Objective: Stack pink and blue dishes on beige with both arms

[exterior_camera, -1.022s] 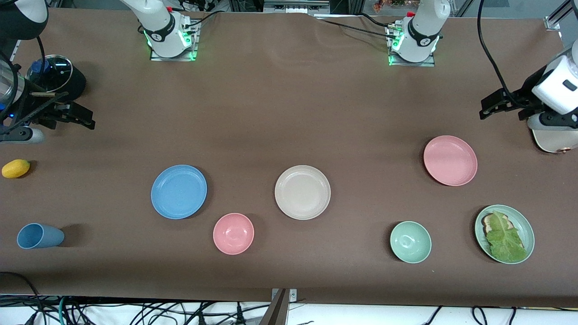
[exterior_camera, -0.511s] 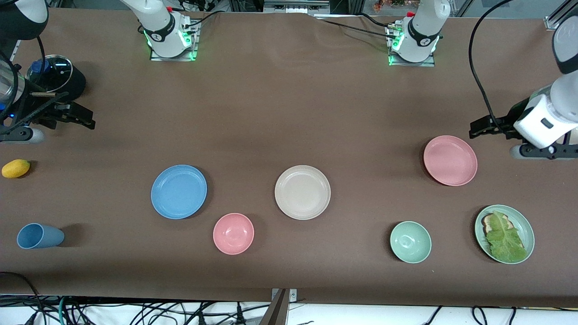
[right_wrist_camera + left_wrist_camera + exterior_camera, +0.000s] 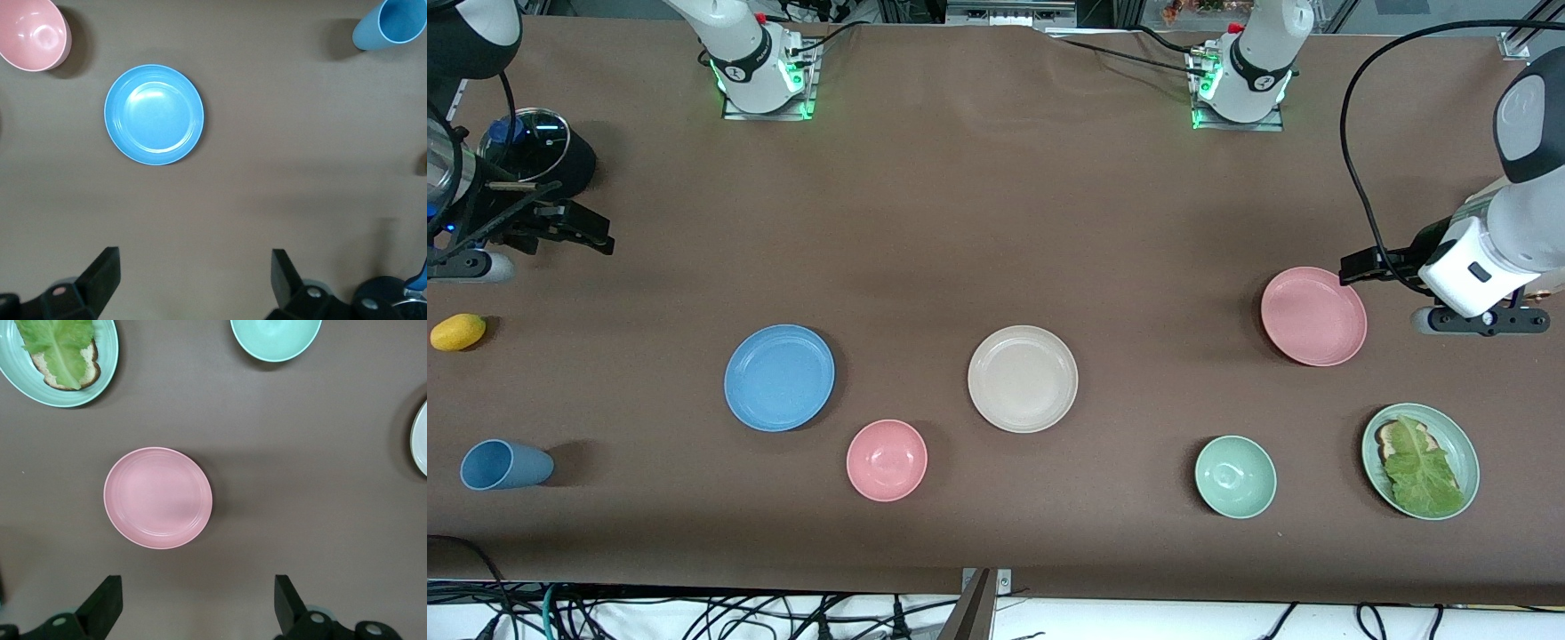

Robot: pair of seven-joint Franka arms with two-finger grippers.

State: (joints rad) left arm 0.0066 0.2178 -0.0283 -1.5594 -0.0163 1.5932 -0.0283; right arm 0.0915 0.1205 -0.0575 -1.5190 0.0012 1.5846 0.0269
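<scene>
Nearest the front camera on the brown tabletop [image 3: 996, 222] stand the small containers. A blue cup [image 3: 505, 465] stands upright toward the right arm's end, its mouth showing nothing inside. A pink bowl [image 3: 887, 460] and a green bowl [image 3: 1235, 476] sit upright with nothing in them. Toward the left arm's end, a green plate [image 3: 1458, 440] holds a slice of bread [image 3: 1387, 433] under a lettuce leaf [image 3: 1421, 469].

A little farther from the camera lie the three plates, each bare and well apart from the others. The blue plate [image 3: 779, 377] sits toward the right arm's end, just beside the pink bowl. The beige plate [image 3: 1023, 379] lies near the middle of the tabletop. The pink plate [image 3: 1313, 316] lies farthest of the three, toward the left arm's end.

A lemon [image 3: 458, 332] rests at the right arm's end of the tabletop.

The left gripper [image 3: 1356, 265] hangs in the air over the edge of the pink plate, its jaws spread wide and holding nothing. The right gripper [image 3: 596, 238] hangs over bare tabletop at the right arm's end, its jaws also wide apart and holding nothing. Close by it stands a dark pot with a glass lid [image 3: 525, 142].
</scene>
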